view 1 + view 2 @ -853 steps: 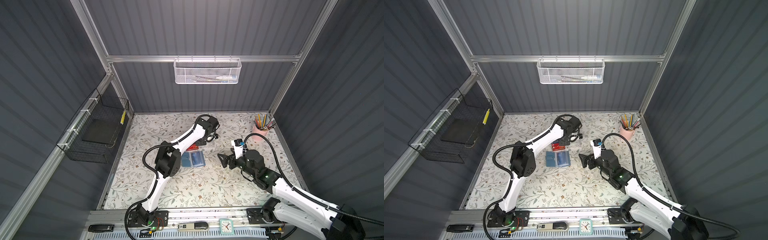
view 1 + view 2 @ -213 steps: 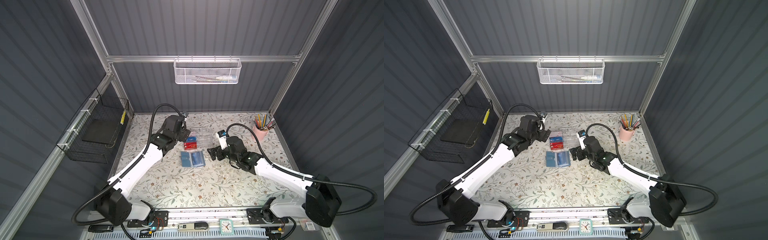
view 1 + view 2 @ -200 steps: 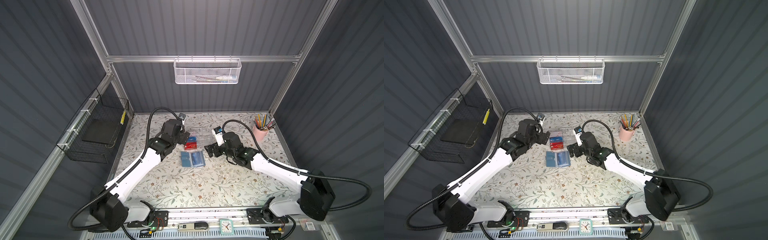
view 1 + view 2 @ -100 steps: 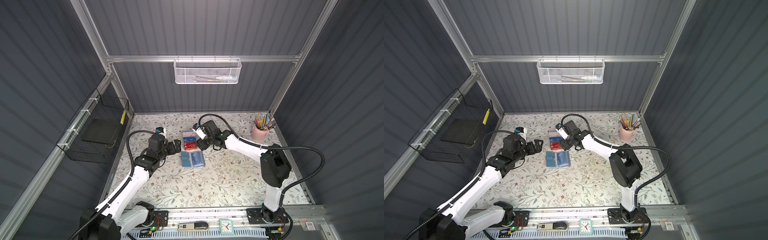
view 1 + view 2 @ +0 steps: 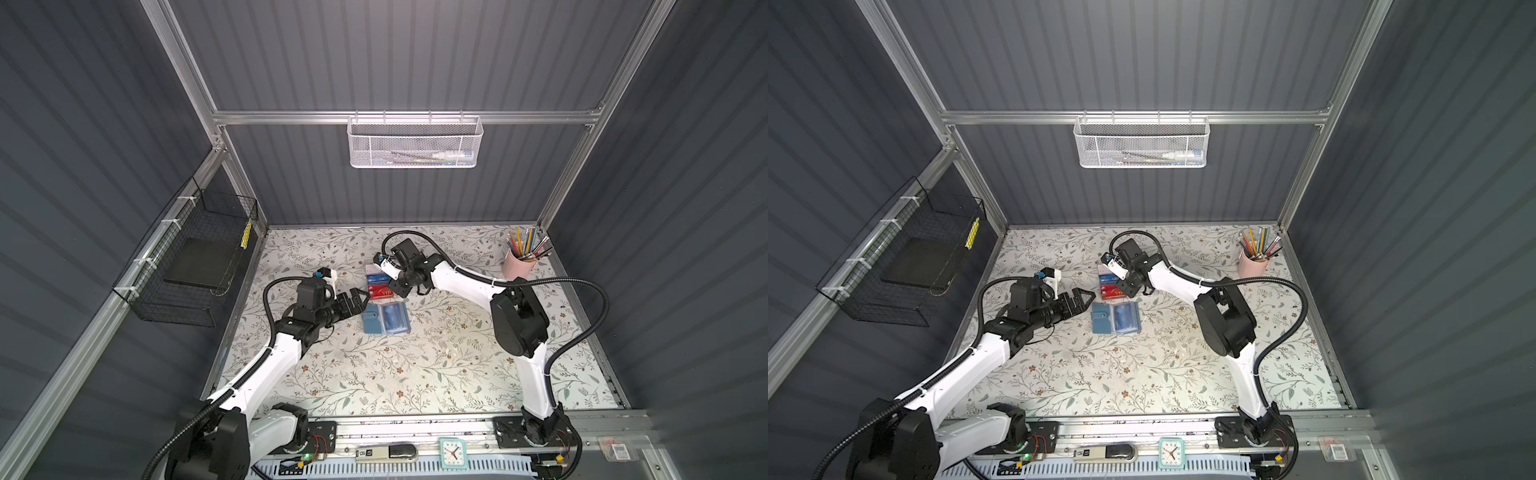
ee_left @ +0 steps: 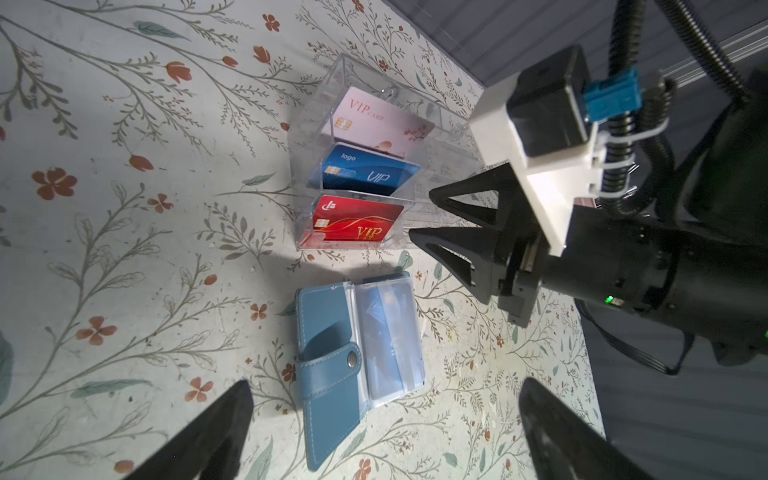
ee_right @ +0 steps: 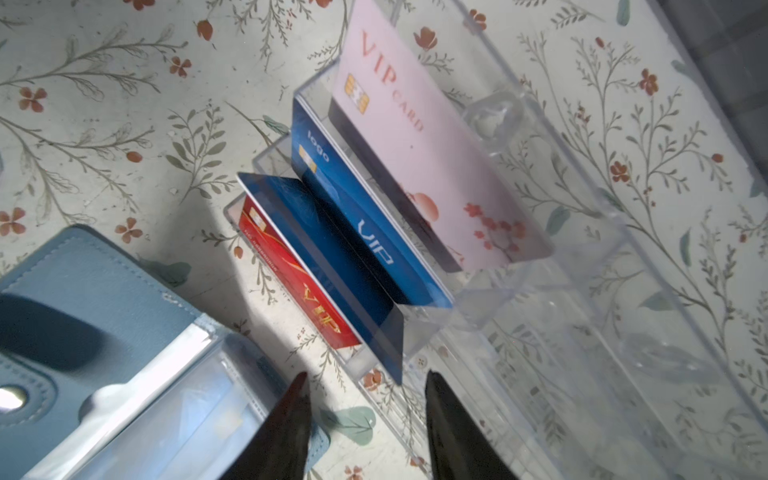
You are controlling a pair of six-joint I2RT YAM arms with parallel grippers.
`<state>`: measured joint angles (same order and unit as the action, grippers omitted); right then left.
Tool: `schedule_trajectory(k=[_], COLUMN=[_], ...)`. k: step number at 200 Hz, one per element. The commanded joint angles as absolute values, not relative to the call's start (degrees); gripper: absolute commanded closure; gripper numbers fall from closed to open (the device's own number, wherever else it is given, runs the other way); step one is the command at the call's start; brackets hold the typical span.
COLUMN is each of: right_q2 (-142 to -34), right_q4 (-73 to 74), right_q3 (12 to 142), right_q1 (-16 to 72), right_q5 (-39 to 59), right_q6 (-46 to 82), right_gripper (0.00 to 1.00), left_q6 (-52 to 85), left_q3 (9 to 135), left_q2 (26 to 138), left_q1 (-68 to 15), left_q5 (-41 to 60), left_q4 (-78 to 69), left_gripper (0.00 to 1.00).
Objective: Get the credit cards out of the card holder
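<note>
Your left gripper (image 5: 362, 297) hangs wide open just left of the card holder (image 5: 384, 318). Beyond it stands a clear box (image 6: 309, 124) of cards. Your right gripper (image 7: 365, 399) is at the box, jaws partly apart, nothing between them. The floral table (image 5: 374, 374) has dark ribbed walls around it. The holder lies unfolded, and blue credit cards (image 6: 386, 332) show through its sleeves.

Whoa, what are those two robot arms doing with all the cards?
They are taking cards out of a little blue wallet that lies open on the table. One blue card is still tucked in its see-through sleeve. The right gripper is at the clear box, jaws apart and empty, where a pink card, a blue VIP card and a red card stand. The left gripper hangs wide open by the wallet, holding nothing.
</note>
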<state>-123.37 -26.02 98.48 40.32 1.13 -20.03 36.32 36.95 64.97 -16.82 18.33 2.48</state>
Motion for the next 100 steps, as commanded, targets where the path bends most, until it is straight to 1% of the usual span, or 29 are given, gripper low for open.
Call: schedule_trajectory(k=[1, 31, 53, 87, 100], right_q2=[-124.69, -126.57, -127.07, -127.04, -127.00], right_q4=[-27.75, -28.34, -27.72, -27.32, -27.21], right_q3=[100.94, 102.73, 103.14, 103.36, 103.36], right_q1=[39.99, 39.82, 39.68, 39.66, 39.64], right_q5=[0.92, 0.66, 0.89, 1.05, 1.38], right_q6=[-22.27, -22.65, -22.28, -22.21, -22.16], right_gripper=[0.57, 0.62, 0.70, 0.72, 0.75], left_q6=[37.69, 37.95, 38.48, 38.81, 38.72], left_q3=[35.17, 34.62, 34.28, 34.10, 34.02], left_q2=[64.50, 66.11, 67.38, 68.71, 68.91], left_q1=[-15.53, -14.61, -14.46, -14.41, -14.41], left_q5=[22.81, 24.16, 24.98, 25.85, 25.69], left_q4=[-0.11, -1.40, -2.85, -3.90, -3.94], left_gripper=[0.00, 0.00, 0.00, 0.00, 0.00])
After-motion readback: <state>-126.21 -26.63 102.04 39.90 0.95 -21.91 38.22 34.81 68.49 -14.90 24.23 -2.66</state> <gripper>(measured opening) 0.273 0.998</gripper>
